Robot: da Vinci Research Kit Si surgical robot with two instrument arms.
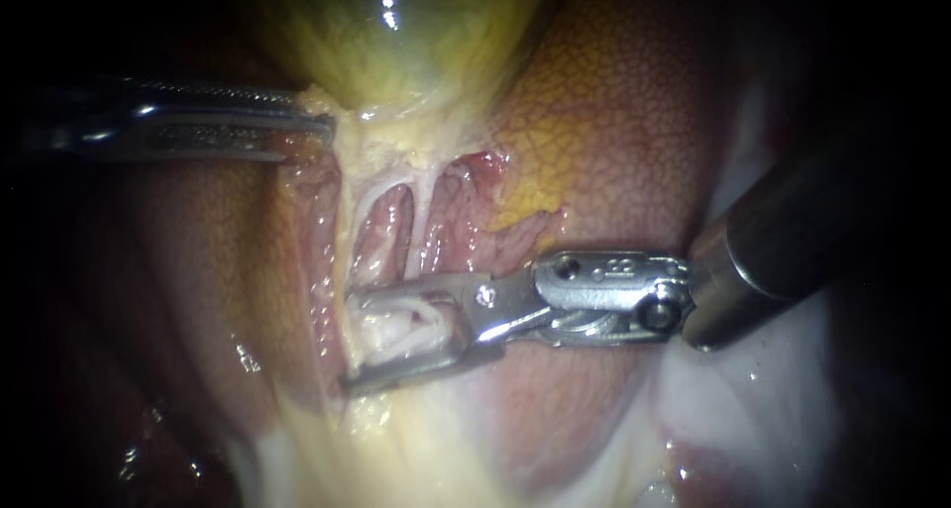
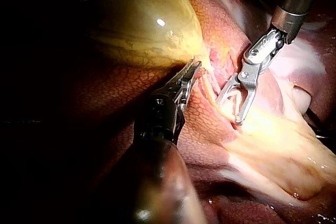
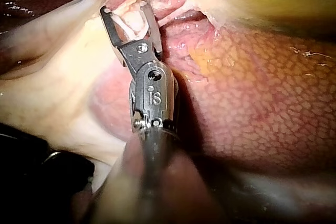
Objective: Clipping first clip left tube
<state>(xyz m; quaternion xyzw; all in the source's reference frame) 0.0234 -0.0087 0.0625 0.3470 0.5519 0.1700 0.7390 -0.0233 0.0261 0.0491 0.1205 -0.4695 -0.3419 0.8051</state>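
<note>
Left instrument (image 1: 319, 127): slender grey metal shaft with serrated jaws; jaws closed together on the lower edge of the gallbladder.
Gallbladder (image 1: 396, 43): glossy yellow-green sac, above the dissected area.
Right instrument (image 1: 354, 340): silver hinged metal tip on a dark shaft; jaws spread wide, holding an open white clip.
Left tube (image 1: 401, 325): pale whitish strand below the gallbladder, lying between the right instrument's spread jaws.
Right tube (image 1: 426, 206): thin pale strand just beside it, outside the jaws.
Liver (image 1: 614, 122): mottled reddish-brown surface around the site.
</note>
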